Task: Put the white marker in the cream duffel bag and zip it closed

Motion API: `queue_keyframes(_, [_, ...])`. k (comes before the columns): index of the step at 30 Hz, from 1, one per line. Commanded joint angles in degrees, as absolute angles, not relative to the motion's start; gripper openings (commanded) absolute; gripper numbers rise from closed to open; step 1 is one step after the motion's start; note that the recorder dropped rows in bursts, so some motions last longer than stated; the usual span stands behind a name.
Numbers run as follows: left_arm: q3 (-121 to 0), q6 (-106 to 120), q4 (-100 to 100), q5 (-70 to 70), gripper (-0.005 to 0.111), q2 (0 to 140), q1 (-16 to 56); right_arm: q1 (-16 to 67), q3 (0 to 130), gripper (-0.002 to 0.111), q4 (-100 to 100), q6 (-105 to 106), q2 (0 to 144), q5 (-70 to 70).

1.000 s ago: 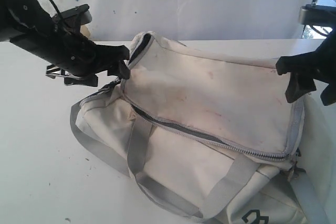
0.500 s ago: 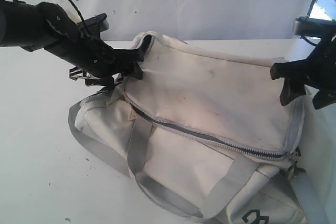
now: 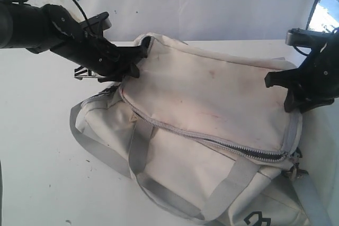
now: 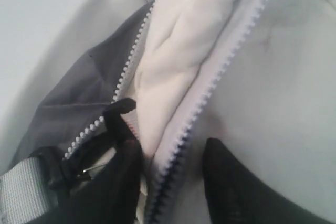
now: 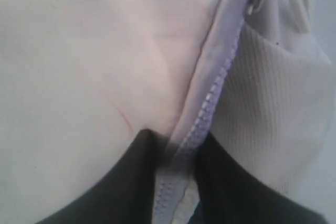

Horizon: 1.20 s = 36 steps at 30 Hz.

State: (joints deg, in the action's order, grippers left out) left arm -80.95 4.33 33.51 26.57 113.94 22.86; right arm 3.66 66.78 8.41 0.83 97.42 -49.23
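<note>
both grippers have been brought in onto the cream duffel bag (image 3: pixel 212 99) since a second ago, and the top flap has been laid flatter, so the dark gap along the front zipper (image 3: pixel 212 142) is now seen narrower. that reads as the closing stage being set up, with the flap edges lined up against the bag body; the zip itself is not yet run shut, since open teeth are shown along the front.

on the left, the left gripper (image 3: pixel 139 61) is set at the flap's raised corner, beside the black clip. in the left wrist view its two dark fingers (image 4: pixel 118 182) are seen astride the flap edge and its zipper tape, with a fold of cream fabric filling the space between. the jaws are drawn in partway; whether the cloth is truly clamped cannot be told.

across the middle, no white marker is to be seen in any view. it may be inside the bag, but that cannot be confirmed.

on the right, the right gripper (image 3: pixel 280 92) is pressed at the far end of the flap. in the right wrist view the zipper tape (image 5: pixel 181 177) is caught in the narrow slot between the two dark jaws, so the edge looks pinched there.
</note>
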Motion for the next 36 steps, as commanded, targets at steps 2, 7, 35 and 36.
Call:
queue_keyframes(2, [-81.37,4.89,35.11,23.10,0.008,113.71,23.01,3.34,66.53,0.000,9.44,2.84,97.51,-48.85])
queue_keyframes(7, [-82.12,7.74,35.11,21.88,0.000,113.71,22.62,3.34,66.53,0.000,12.91,2.56,97.51,-50.62])
queue_keyframes(35, [-91.38,10.74,27.92,41.63,0.071,114.16,14.63,4.57,66.53,0.000,24.08,1.30,97.51,-47.68])
queue_keyframes(36, [-91.38,10.74,27.92,42.49,0.074,113.81,14.34,4.57,66.53,0.000,24.08,1.30,97.51,-47.57])
